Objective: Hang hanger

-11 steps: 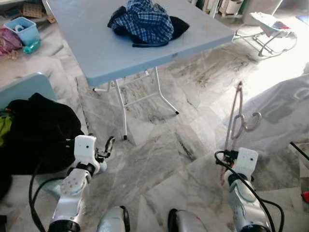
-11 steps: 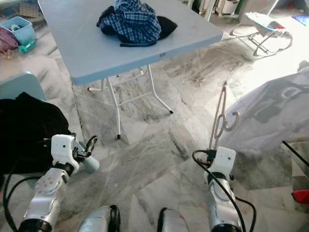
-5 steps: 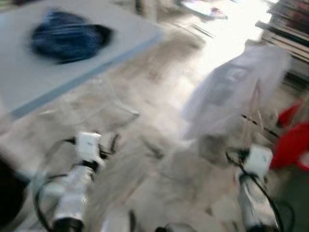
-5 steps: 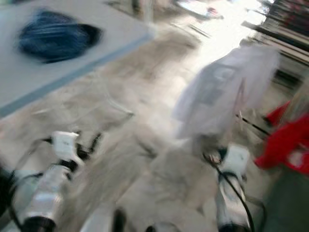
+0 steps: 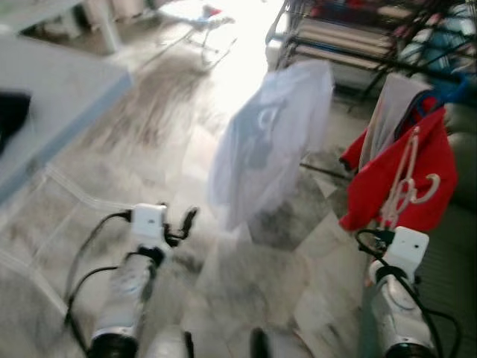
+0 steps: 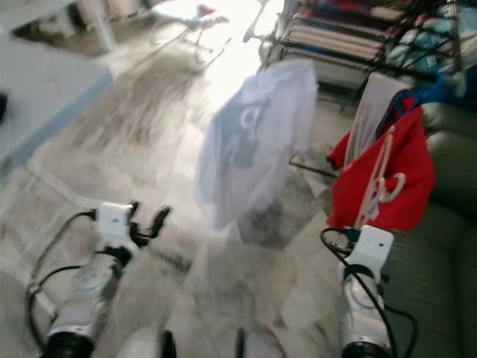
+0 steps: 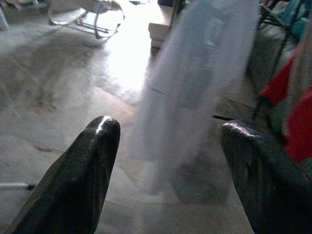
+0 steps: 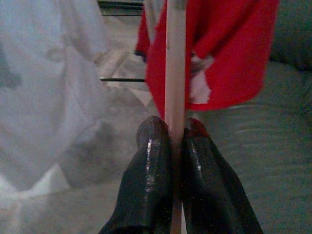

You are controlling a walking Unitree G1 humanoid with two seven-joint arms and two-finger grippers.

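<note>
My right gripper [image 8: 176, 131] is shut on a pale hanger [image 5: 406, 183], which stands upright with its hook curling to the right. The hanger is in front of a red garment [image 5: 417, 160] that hangs on a dark drying rack [image 5: 350, 41]. In the right wrist view the hanger's thin bar [image 8: 175, 68] runs straight up between the two pressed fingers. My left gripper [image 5: 182, 222] is low on the left, open, with nothing in it; in its wrist view the black fingers [image 7: 83, 175] stand far apart, facing a hanging white shirt [image 7: 204, 73].
The white shirt [image 5: 272, 142] hangs from the rack, ahead in the middle. A green sofa [image 5: 458, 224] lies at the right. A blue table corner [image 5: 52, 97] is at the left. A baby bouncer [image 5: 197, 15] stands far back on the marble floor [image 5: 149, 127].
The camera has swung to the right: the table slid off to the left, and the rack with the white shirt and red garment is now ahead. The hanger stays in my right gripper.
</note>
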